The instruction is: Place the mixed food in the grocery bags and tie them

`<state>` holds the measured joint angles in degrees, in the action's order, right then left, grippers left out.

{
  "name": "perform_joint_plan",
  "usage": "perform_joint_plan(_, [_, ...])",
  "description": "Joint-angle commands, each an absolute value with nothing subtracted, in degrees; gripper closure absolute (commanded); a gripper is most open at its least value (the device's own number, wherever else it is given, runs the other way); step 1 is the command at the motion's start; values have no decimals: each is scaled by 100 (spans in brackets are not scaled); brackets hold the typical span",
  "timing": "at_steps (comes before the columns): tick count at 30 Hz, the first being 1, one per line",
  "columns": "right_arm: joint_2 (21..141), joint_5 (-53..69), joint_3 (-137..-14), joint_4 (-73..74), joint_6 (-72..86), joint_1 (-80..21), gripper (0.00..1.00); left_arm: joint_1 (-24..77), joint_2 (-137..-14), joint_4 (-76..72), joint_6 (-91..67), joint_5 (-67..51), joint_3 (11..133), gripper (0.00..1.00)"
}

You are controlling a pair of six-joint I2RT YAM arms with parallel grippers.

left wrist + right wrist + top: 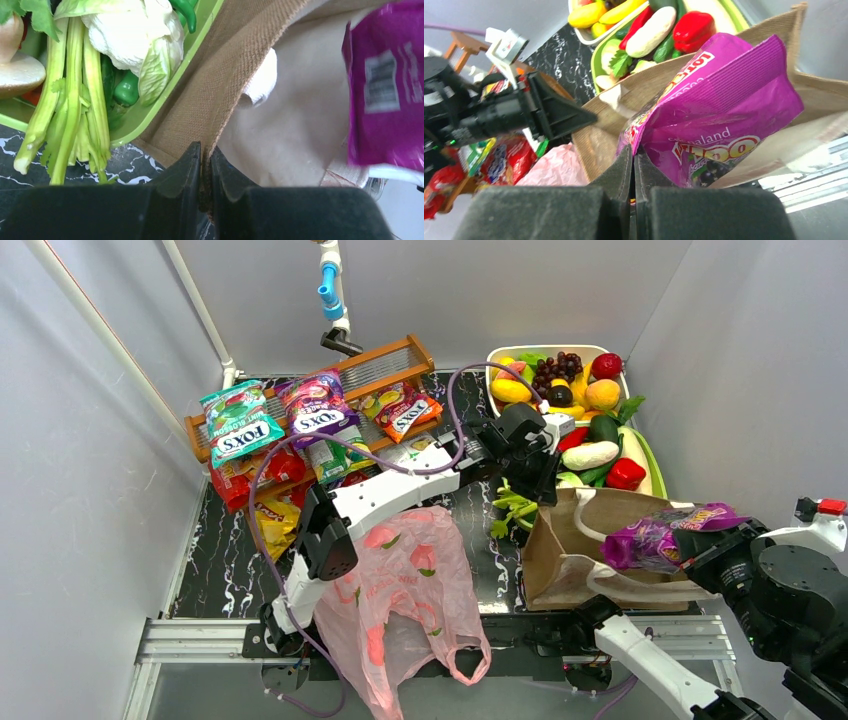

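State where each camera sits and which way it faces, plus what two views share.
Top external: above and behind the robot, looking down on the table; left arm and right arm show.
Left wrist: on its arm, looking past the left gripper, shut on the rim of the brown tote.
Right wrist: on its arm, looking past the right gripper, shut on the purple packet at the tote's mouth.
Shared: both wrist views show tote and packet.

table: black marble-look top point(215, 570) | back left: wooden rack point(400, 355), yellow snack packet point(272, 525) loose in front | middle: pink bag point(410, 580) slumped over near edge | right: brown tote point(560, 550) upright, green tray point(652, 462) and white tray point(555, 348) behind it
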<state>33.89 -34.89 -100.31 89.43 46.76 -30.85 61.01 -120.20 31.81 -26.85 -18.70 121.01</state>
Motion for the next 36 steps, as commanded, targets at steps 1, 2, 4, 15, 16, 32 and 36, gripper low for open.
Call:
perform_joint_plan(1, [3437,-4434,-9943,8627,4388,-3076,99,6144,-11332,3557,-2408,-2082,12042,98])
perform_joint_plan(2, [3441,-4516,-9929,8664,4351,-3079,99,6139,-11303,3639,-2341,-2091,12063,98])
perform_joint_plan(4, [3441,-4633,-9900,8674,4248,-3076,99,6146,-11232,3789,-2260,-2056,12091,98])
perform_joint_plan(15, [3119,-4313,-8633,8633,4510,-3076,99,6144,-10692,4043,-2140,-1826,11649,100])
perform_joint_plan(16, [3139,-4309,-8559,8659,4520,-3083,99,6142,-10619,4039,-2148,-1782,11573,100])
perform_joint_plan(32, [2930,-3721,-7627,8193,4142,-3077,44,6144,-10248,3933,-2318,-1442,11000,97])
perform_joint_plan(36, [2948,-3536,-7796,8086,3924,-3080,34,6144,-10248,3929,-2348,-1433,11003,91])
